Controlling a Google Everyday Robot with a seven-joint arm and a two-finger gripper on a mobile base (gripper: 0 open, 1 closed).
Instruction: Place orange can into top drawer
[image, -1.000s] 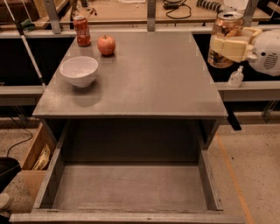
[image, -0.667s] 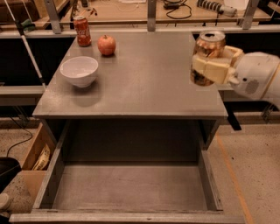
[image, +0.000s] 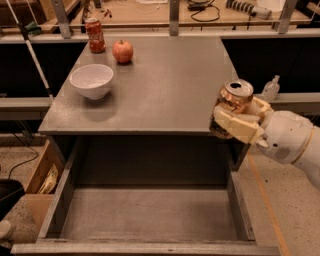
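Camera view: the gripper (image: 231, 125) sits at 3 o'clock in the frame, closed around the lower half of the orange can (image: 235, 97). Its pale fingers (image: 239, 128) wrap the can's body, and the silver top shows above them, leaning a little toward the wrist. The can hangs in the air at the bench's front right corner, touching nothing but the gripper.

The top drawer (image: 150, 215) stands pulled out at 6 o'clock, its flat bottom bare. Seen from the middle of the drawer, the can is at about 1 o'clock, roughly over the right side wall, not over the open floor.

At 11 o'clock on the bench stand a white bowl (image: 92, 81), an apple (image: 123, 51) and a red cola can (image: 95, 35), all well apart from the gripper.

The task looks partway done: the can is carried but not yet in the drawer. The chief risk, as I judge it, is a straight descent from here. The can or the fingers could strike the bench edge or the drawer's right wall, knocking the can askew in the grip. It needs to shift toward 9 o'clock first. Letting go too high, or with the can leaning, could leave it toppling and rolling across the smooth bottom.
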